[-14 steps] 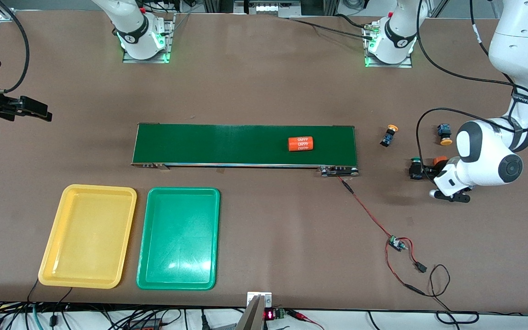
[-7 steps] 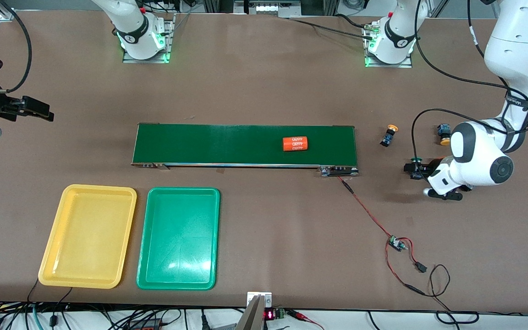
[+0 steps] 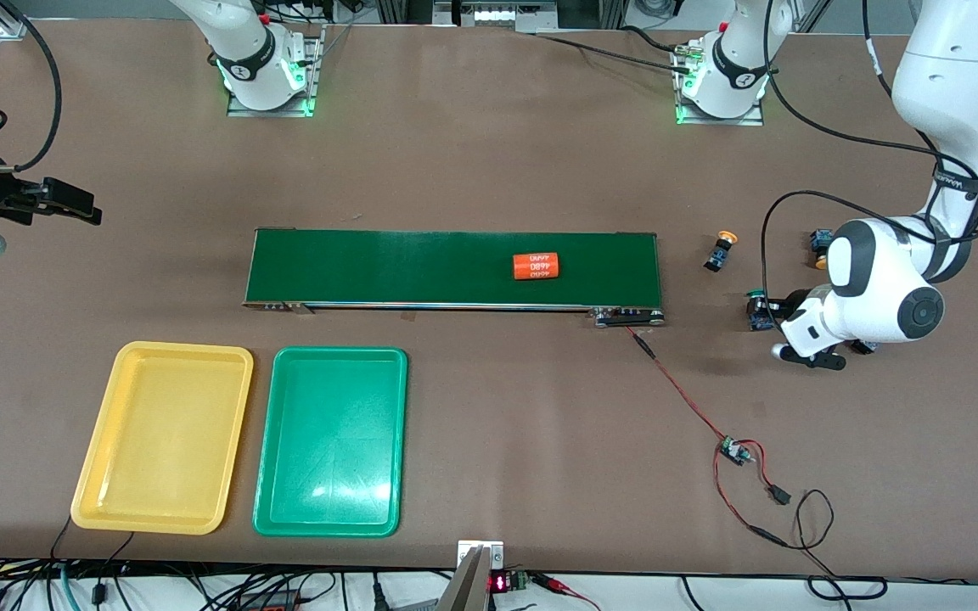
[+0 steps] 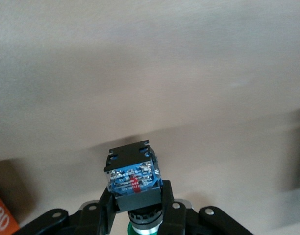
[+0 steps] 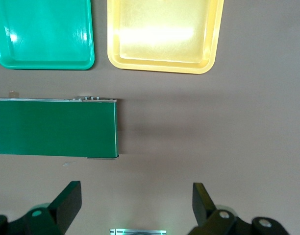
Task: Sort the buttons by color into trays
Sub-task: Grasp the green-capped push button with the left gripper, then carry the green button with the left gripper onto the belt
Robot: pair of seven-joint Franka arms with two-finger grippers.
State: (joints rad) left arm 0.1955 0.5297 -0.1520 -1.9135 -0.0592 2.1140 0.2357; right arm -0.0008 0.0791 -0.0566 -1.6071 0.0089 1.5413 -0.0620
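**Green button in the left gripper, both trays bare**

I have the left gripper [image 4: 137, 208] clamped on a green button [image 4: 134, 177]. The wrist view shows its fingers pressed against the black-and-blue body, with the green cap tucked low between them. In the front view this gripper sits over the table at about four o'clock from the conveyor belt [image 3: 452, 268], off the belt's end toward the left arm's end of the table. I judge the grip on the blocky body is deliberate: flat sides give the pads something square to hold, where the round cap would slip.

Two yellow buttons lie on the table at the same end: one [image 3: 720, 249] at three o'clock from the belt, another [image 3: 819, 244] partly hidden by the left arm. I cannot find the fourth button; the arm may cover it.

An orange cylinder [image 3: 536, 266] rests on the belt, and it is no part of the sort.

The right gripper [image 5: 135, 203] waits over the table toward the right arm's end, at nine o'clock from the belt, fingers spread wide and holding nothing.

The yellow tray [image 3: 165, 438] and the green tray [image 3: 332, 441] sit side by side at seven o'clock from the belt, nearer the front camera. Neither holds anything, so sorting has barely begun.
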